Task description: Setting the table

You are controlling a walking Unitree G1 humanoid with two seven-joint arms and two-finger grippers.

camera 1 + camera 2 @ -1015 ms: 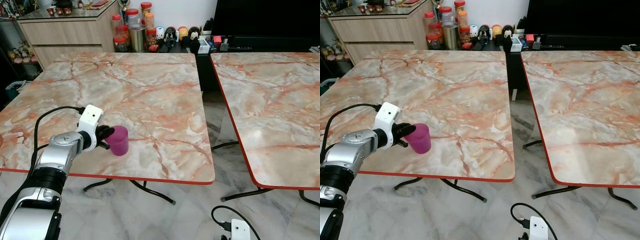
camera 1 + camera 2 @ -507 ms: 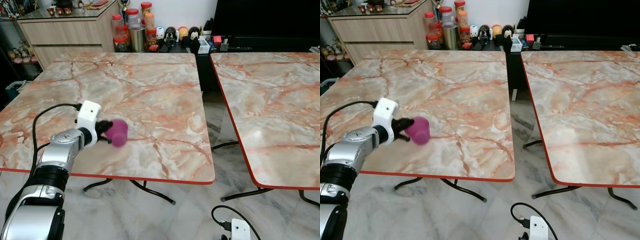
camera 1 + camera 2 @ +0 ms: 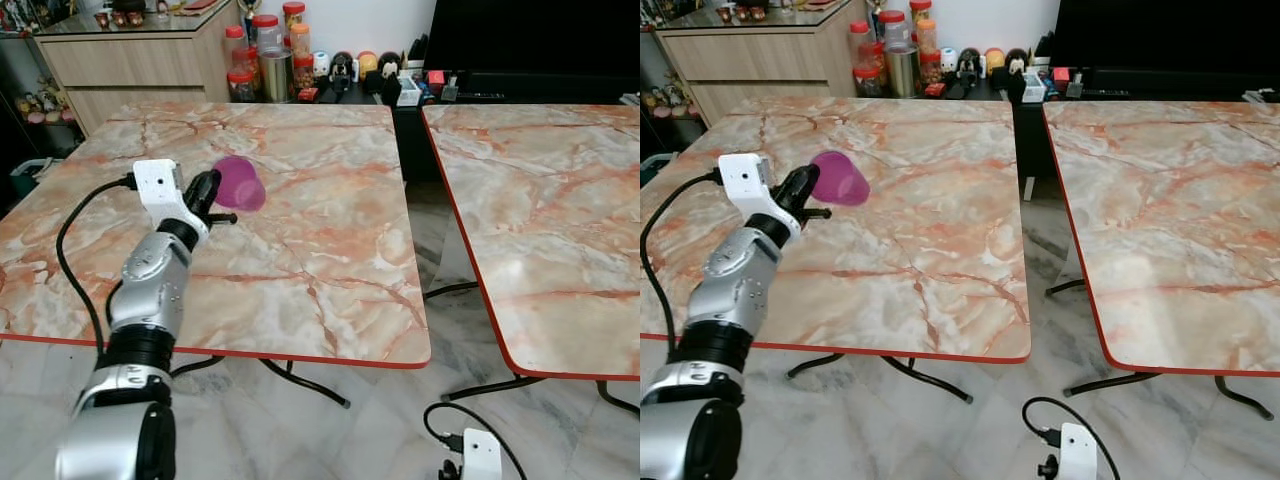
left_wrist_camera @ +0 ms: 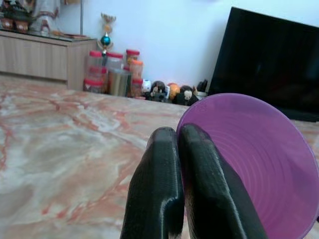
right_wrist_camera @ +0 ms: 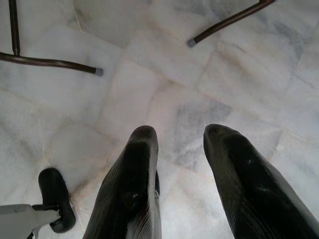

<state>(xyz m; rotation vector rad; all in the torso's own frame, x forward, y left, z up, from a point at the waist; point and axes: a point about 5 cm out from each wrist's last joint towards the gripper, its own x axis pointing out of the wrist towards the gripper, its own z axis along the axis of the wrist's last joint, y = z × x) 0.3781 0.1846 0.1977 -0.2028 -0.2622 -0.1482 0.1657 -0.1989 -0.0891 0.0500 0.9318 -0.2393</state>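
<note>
A purple plastic cup (image 3: 239, 183) is held up in the air over the left marble table (image 3: 300, 230), tilted on its side. My left gripper (image 3: 207, 190) is shut on its rim, fingers (image 4: 169, 189) pinched together on the cup's wall (image 4: 254, 164). The left arm reaches forward over the table's near left part. My right gripper (image 5: 179, 149) hangs low beside me, open over the floor with nothing between its fingers.
A second marble table (image 3: 540, 210) stands to the right, with a gap of marble floor (image 3: 435, 240) between them. Jars and small figurines (image 3: 290, 60) line a low shelf behind the left table, beside a wooden cabinet (image 3: 130, 60). A black screen (image 3: 530, 40) is at the back right.
My left gripper has lifted the purple cup off the table's near edge and carried it up and farther over the table, tipping it sideways. The right arm has not moved.
</note>
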